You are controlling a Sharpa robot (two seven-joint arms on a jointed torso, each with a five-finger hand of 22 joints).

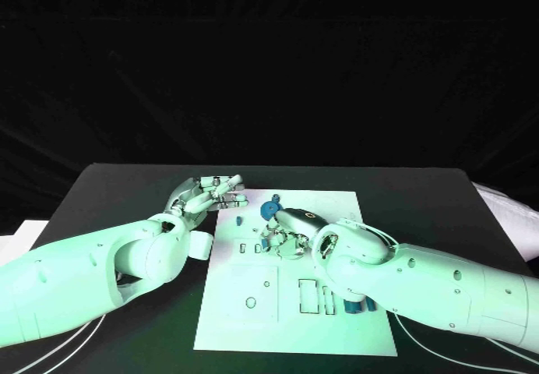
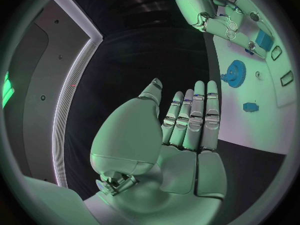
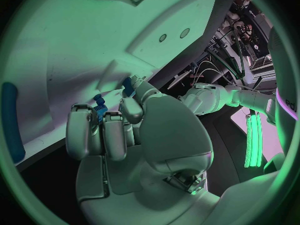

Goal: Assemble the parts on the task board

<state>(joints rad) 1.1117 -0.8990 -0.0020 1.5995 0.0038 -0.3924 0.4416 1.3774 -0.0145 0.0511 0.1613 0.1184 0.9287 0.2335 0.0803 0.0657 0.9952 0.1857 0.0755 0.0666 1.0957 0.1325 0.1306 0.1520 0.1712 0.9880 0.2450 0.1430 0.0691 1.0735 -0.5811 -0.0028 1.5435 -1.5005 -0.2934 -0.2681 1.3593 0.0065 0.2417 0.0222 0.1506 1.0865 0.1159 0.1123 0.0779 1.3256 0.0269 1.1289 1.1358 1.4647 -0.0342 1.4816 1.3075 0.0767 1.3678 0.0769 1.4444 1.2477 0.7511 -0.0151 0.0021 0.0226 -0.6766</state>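
Observation:
The white task board (image 1: pixel 337 327) lies in the middle of the black table. A blue gear (image 1: pixel 269 209) sits near its far edge; the left wrist view shows the gear (image 2: pixel 235 74) beside a small blue piece (image 2: pixel 250 106). My right hand (image 1: pixel 287 231) hangs low over the board just in front of the gear, fingers curled in. In the right wrist view its fingers (image 3: pixel 103 127) pinch a small blue part (image 3: pixel 128 85) above the board. My left hand (image 1: pixel 213 192) hovers at the board's far left corner, fingers (image 2: pixel 194 115) straight and holding nothing.
Several blue parts (image 1: pixel 360 304) stand at the board's right edge by my right forearm. Rectangular slots (image 1: pixel 309 296) and small holes mark the board's near half. A blue block (image 2: pixel 264 39) lies beside the right hand (image 2: pixel 215 12).

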